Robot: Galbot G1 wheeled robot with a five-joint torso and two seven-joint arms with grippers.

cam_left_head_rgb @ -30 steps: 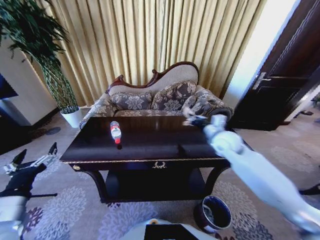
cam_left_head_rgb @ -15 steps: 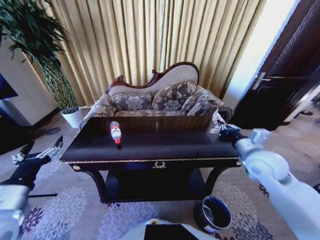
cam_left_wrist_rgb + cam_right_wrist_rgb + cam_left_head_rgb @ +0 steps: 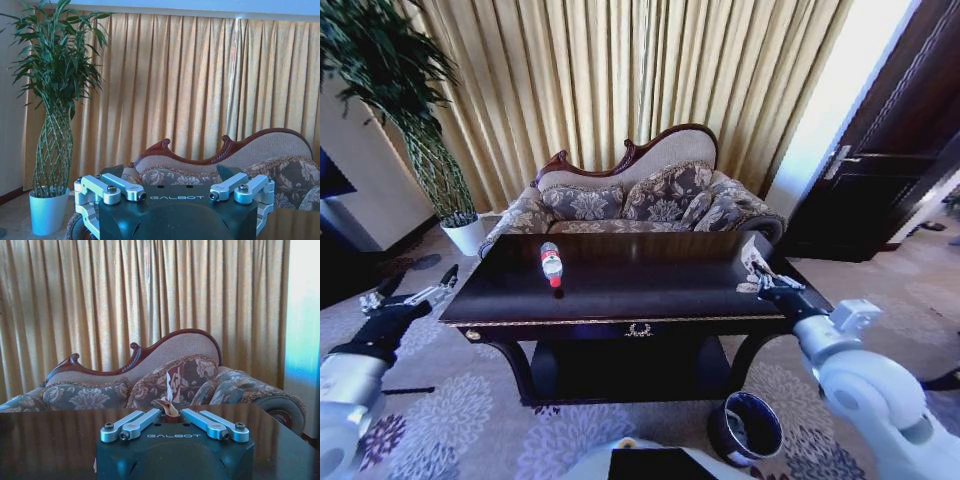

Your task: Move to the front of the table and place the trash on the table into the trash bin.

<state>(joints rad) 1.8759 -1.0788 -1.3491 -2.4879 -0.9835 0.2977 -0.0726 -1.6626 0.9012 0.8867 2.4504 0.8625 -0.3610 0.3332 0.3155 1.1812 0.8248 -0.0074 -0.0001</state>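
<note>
Wrapper [image 3: 753, 262] pinched in the right end effector [image 3: 761, 279] above the desk's [image 3: 620, 300] right end, brown-and-white strip standing up between the closed fingers [image 3: 145, 421]. Looks a thin, light hold: could slip on the carry and drop to the carpet short of the bin [image 3: 748, 428], which sits low by the front right leg. Bottle [image 3: 551, 263] lies near the desk's left. Left end effector [image 3: 412, 299], spread wide, hangs idle off the left edge.
</note>
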